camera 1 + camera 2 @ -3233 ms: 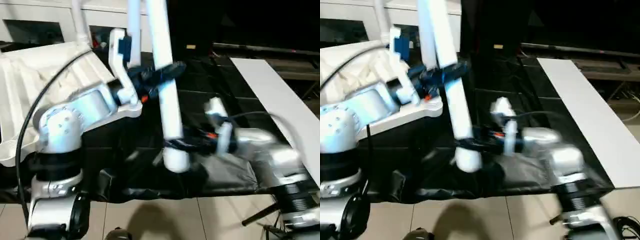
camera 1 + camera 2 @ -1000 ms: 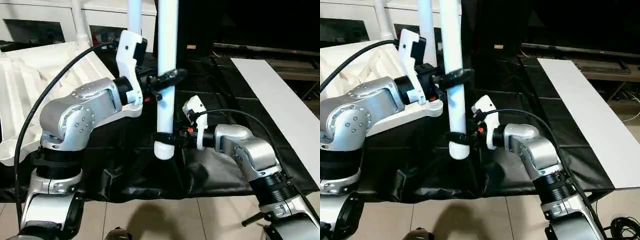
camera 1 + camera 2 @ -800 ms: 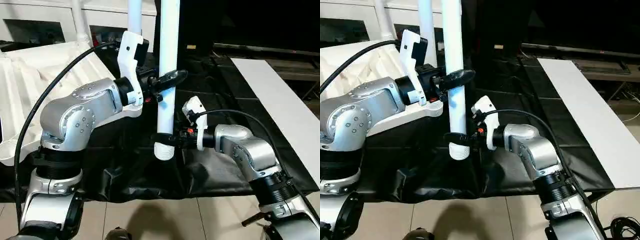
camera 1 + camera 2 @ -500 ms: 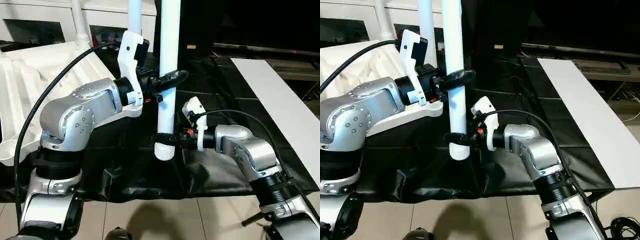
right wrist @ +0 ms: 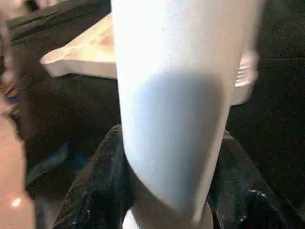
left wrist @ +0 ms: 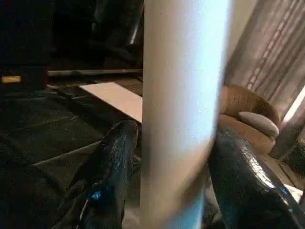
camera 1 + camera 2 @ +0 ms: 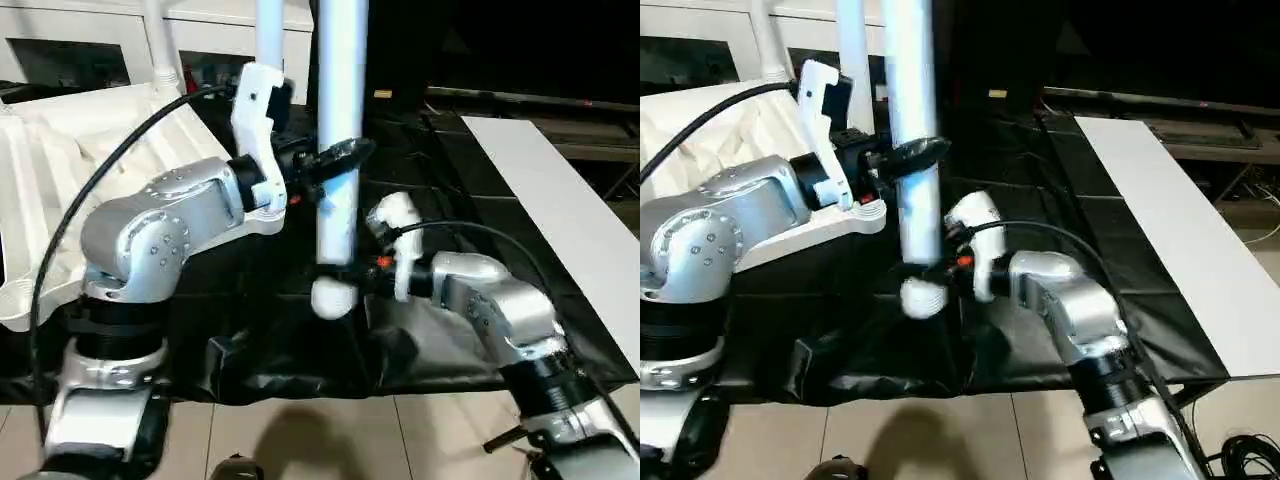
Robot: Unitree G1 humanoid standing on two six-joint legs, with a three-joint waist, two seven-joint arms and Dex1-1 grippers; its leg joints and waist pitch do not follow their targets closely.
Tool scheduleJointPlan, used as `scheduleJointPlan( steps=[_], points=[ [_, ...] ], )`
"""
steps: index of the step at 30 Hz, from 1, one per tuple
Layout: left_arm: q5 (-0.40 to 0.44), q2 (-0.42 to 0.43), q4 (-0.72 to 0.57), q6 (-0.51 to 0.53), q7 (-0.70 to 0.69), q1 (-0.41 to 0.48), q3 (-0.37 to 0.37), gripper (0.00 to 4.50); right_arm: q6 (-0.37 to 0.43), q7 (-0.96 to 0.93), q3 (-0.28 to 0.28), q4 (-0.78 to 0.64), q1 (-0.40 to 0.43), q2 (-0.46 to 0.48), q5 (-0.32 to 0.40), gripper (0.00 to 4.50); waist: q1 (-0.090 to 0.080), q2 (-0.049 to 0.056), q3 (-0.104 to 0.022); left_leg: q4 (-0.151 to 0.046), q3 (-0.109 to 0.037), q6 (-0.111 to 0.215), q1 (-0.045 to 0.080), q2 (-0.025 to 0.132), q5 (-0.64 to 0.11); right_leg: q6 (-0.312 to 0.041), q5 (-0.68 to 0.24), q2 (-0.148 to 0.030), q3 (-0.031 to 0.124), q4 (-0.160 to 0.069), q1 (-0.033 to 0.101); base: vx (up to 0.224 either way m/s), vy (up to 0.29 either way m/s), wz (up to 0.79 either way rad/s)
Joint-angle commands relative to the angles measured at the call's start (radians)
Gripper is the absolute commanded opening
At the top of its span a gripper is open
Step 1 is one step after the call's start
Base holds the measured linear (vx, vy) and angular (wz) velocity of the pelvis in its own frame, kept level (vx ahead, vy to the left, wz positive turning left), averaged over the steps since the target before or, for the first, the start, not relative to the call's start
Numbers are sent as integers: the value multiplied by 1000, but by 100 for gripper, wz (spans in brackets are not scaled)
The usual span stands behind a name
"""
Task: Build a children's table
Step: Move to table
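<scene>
White leg (image 7: pixel 338 150) stands upright above the black-covered tabletop (image 7: pixel 450 350). Right pincer (image 7: pixel 345 280) is clamped on its lower end; left pincer (image 7: pixel 335 160) is loosely around it higher up. Ribbed table top (image 7: pixel 60 190) lies farther left. Long white board (image 7: pixel 560 200) lies right.

Head stereo pair looks forward and down over both silver forearms; the two views share the same scene from slightly offset positions: the upright white leg (image 7: pixel 340 130), the black-covered counter (image 7: pixel 440 340), the long white board (image 7: pixel 1180 230). Left wrist camera sits very close to the leg, facing along the left claw (image 6: pixel 171 181) toward the board. Right wrist camera, equally close, faces along the right claw (image 5: pixel 167 191) toward the tabletop (image 5: pixel 90 52).
</scene>
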Motion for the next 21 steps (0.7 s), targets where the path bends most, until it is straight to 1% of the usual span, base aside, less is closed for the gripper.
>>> scheduleJointPlan(
  steps=[1, 2, 3, 4, 5, 6, 7, 8, 9, 10, 11, 12, 13, 14, 15, 16, 17, 18, 19, 20, 21],
  points=[
    [-7, 3, -34, 23, 29, 32, 37, 289, 13, -53, -103, -74, 23, -27, 25, 187, -4, 11, -71, -76, -22, -77, 31, 58, -141, -171, -62, -73, 51, -63, 38, 0, 0, 0],
    [-15, 2, -45, 31, 36, 42, 47, 303, 11, -75, -125, -83, 33, -29, 24, 186, -4, 12, -72, -75, -21, -77, 31, 56, -143, -171, -51, -71, 50, -62, 38, 0, 0, 0],
    [-22, 2, -58, 38, 39, 52, 56, 303, 14, -93, -144, -93, 41, -31, 27, 186, -5, 17, -73, -74, -21, -77, 31, 55, -141, -170, -44, -70, 50, -61, 38, 0, 0, 0],
    [-26, 1, -67, 43, 41, 59, 62, 314, 15, -104, -155, -99, 47, -32, 29, 186, -7, 13, -71, -76, -20, -77, 30, 54, -149, -168, -53, -69, 50, -64, 38, 0, 0, 0],
    [-21, -6, -83, 32, 56, 76, 74, 326, 15, -128, -188, -117, 61, -35, 35, 186, -6, 17, -70, -76, -20, -78, 31, 53, -159, -167, -70, -70, 51, -67, 38, 0, 0, 0],
    [-20, -7, -86, 29, 58, 79, 76, 332, 15, -132, -193, -120, 63, -36, 37, 186, -6, 16, -69, -76, -20, -78, 31, 54, -167, -165, -79, -70, 51, -69, 37, 0, 0, 0],
    [17, -3, -110, -33, 64, 108, 67, 340, 14, -164, -226, -139, 82, -42, 37, 186, -6, 26, -69, -77, -23, -80, 32, 54, -184, -162, -97, -71, 50, -72, 37, 0, 0, 0],
    [40, 2, -122, -65, 67, 122, 59, 350, 12, -179, -237, -146, 90, -44, 34, 186, -7, 24, -69, -78, -23, -80, 32, 56, -195, -156, -102, -71, 51, -74, 37, 0, 0, 0],
    [40, 2, -122, -65, 67, 122, 59, 350, 12, -179, -237, -146, 90, -44, 34, 186, -8, 22, -69, -79, -24, -80, 32, 57, -196, -154, -104, -70, 50, -75, 38, 0, 0, 0],
    [41, 2, -123, -67, 68, 123, 59, 367, 12, -181, -238, -146, 90, -44, 33, 186, -9, 22, -69, -79, -23, -79, 31, 56, -196, -152, -103, -69, 50, -74, 38, 0, 0, 0],
    [118, 13, -142, -149, 92, 162, 38, 367, -1, -219, -253, -159, 109, -49, 10, 186, -9, 24, -69, -80, -25, -80, 32, 56, -201, -147, -112, -69, 50, -77, 37, 0, 0, 0],
    [136, 10, -143, -164, 111, 170, 40, 367, -7, -229, -251, -164, 114, -52, -2, 186, -13, 32, -68, -81, -26, -83, 32, 57, -214, -137, -114, -67, 51, -79, 36, 0, 0, 0],
    [205, -5, -153, -222, 185, 205, 50, 367, -36, -263, -240, -182, 134, -60, -51, 186, -14, 42, -68, -82, -28, -91, 31, 56, -223, -133, -114, -66, 50, -78, 37, 0, 0, 0],
    [205, -5, -153, -222, 185, 205, 50, 367, -36, -263, -240, -182, 134, -60, -51, 186, -17, 33, -67, -81, -26, -91, 32, 57, -230, -124, -122, -67, 51, -82, 37, 0, 0, 0],
    [205, -5, -153, -222, 185, 205, 50, 367, -36, -263, -240, -182, 134, -60, -51, 186, -15, 32, -68, -79, -26, -88, 31, 54, -228, -121, -131, -66, 51, -81, 37, 0, 0, 0],
    [310, -43, -182, -325, 307, 273, 77, 367, -71, -361, -225, -222, 167, -45, -135, 186, -15, 41, -69, -79, -25, -82, 31, 52, -228, -123, -149, -68, 52, -81, 37, 0, 0, 0],
    [310, -43, -182, -325, 307, 273, 77, 367, -71, -361, -225, -222, 167, -45, -135, 186, -17, 39, -66, -82, -29, -88, 24, 58, -223, -115, -140, -67, 51, -86, 38, 0, 0, 0],
    [356, -46, -201, -355, 350, 315, 79, 367, -107, -430, -222, -239, 183, -24, -183, 186, -19, 36, -66, -82, -27, -88, 26, 58, -224, -112, -142, -67, 51, -86, 37, 0, 0, 0],
    [414, -51, -229, -406, 389, 396, 68, 367, -162, -485, -189, -269, 218, -8, -241, 186, -22, 35, -69, -80, -26, -77, 20, 53, -217, -99, -156, -73, 53, -88, 39, 0, 0, 0],
    [444, -41, -241, -425, 395, 441, 49, 367, -184, -505, -180, -284, 240, 9, -252, 186, -24, 29, -68, -77, -20, -45, 14, 48, -210, -94, -179, -86, 61, -94, 43, 0, 0, 0],
    [444, -41, -241, -425, 395, 441, 49, 367, -184, -505, -180, -284, 240, 9, -252, 186, -25, 30, -69, -73, -17, -21, 9, 45, -204, -94, -194, -95, 68, -97, 47, 0, 0, 0]
  ],
)
